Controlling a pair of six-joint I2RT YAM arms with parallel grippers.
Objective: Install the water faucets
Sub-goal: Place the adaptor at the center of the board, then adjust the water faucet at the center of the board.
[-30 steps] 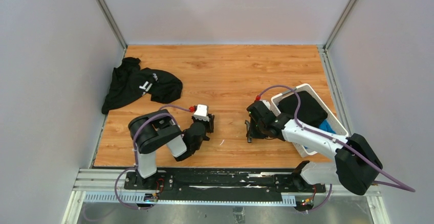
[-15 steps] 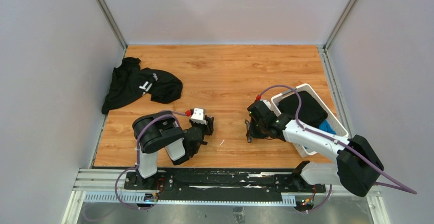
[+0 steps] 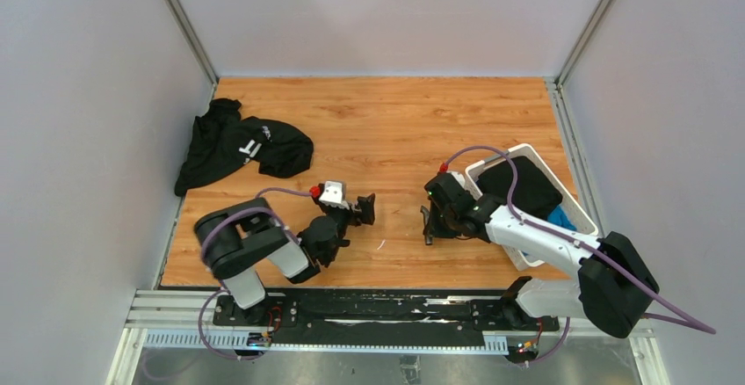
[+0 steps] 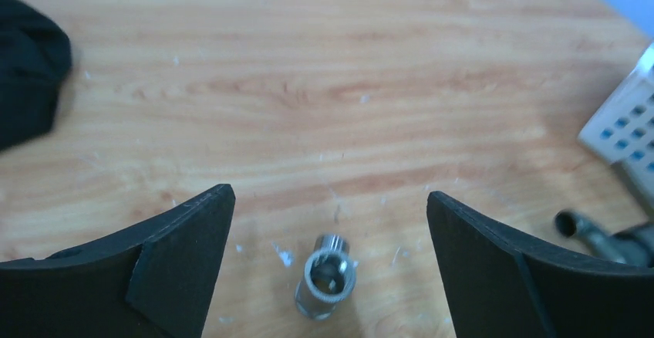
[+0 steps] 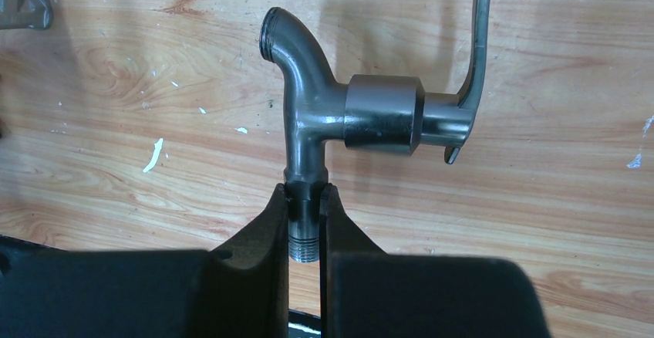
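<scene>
The tap (image 5: 339, 114) is solid dark-grey metal, so I judge it rigid, heavy for its size and slick. Its thin lever handle (image 5: 478, 37) would likely swing under a grip, so the threaded stub at its foot is the sound place to hold it. The right fingers (image 5: 270, 238) are clamped tight on that stub, holding the tap close over the worktop (image 5: 540, 199); I cannot tell whether it touches. The left fingers (image 4: 181, 253) stand spread wide with nothing between them, and a short threaded coupling (image 4: 325, 276) lies on the wood between them. Only the right wrist view shows the grip; it also shows the coupling at its top-left edge. The left wrist view shows the coupling too. The overhead view resolves neither, but places both sets of fingers mid-worktop, near each other, with the white basket (image 3: 527, 150) beside the right arm and the black garment (image 3: 242, 143) far left.
</scene>
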